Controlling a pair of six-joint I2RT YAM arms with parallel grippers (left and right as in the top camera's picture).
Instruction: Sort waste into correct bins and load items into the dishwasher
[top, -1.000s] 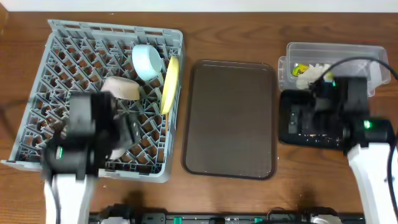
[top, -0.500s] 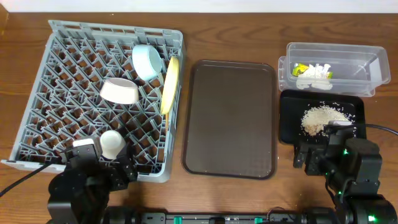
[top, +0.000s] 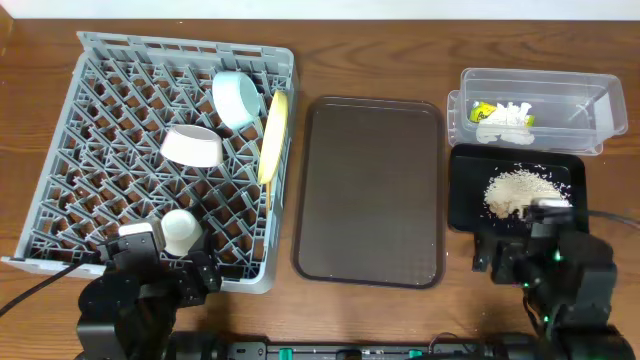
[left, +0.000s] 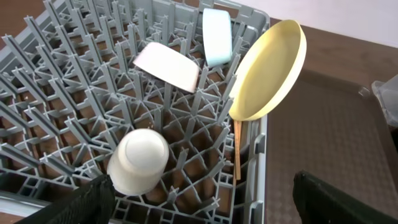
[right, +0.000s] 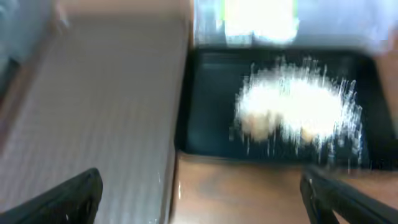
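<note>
The grey dish rack (top: 60, 150) holds the pale-yellow plate (top: 273, 135) on edge, the light-blue bowl (top: 237, 98), the white bowl (top: 192, 146) and a white cup (top: 181, 229). All show in the left wrist view: plate (left: 268, 68), blue bowl (left: 216, 36), white bowl (left: 166, 65), cup (left: 138, 160). The clear tub (top: 570, 95) holds crumpled white paper (top: 505, 118) and the wrapper (top: 483, 109). The black tray (top: 465, 190) holds beige grains (top: 518, 190), blurred in the right wrist view (right: 292, 112). My left gripper (left: 199, 199) is open at the rack's near edge. My right gripper (right: 199, 193) is open, in front of the black tray.
A dark brown serving tray (top: 370, 190) lies between the rack and the bins, and shows in the right wrist view (right: 93, 112). A wooden stick (left: 237, 149) stands in the rack under the plate. Bare wooden table lies around everything.
Both arms have drawn back from over the rack and the black tray to the table's near edge. The grains and cup are now uncovered. Little differs in the last half second.
</note>
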